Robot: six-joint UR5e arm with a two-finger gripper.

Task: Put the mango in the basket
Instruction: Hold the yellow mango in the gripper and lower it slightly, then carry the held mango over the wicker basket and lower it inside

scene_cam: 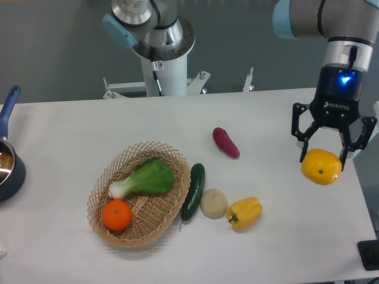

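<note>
The mango (321,167) is a smooth yellow-orange fruit, seen end-on, held in the air near the table's right edge. My gripper (323,158) points down at a slant and holds it. The jaws are closed on the fruit and one fingertip stands on each side of the mango's upper part. The mango is gripped and lifted well above the table. The basket (100,188) is a shallow oval wicker basket at the front left of the table, far from the gripper. It holds a green leafy vegetable (145,178) and a round orange (116,215).
A cucumber (193,191), a pale round vegetable (214,203) and a yellow bell pepper (245,213) lie just right of the basket. A purple sweet potato (226,142) lies mid-table. A blue-handled pot (7,165) sits at the left edge. The robot base (160,53) stands behind.
</note>
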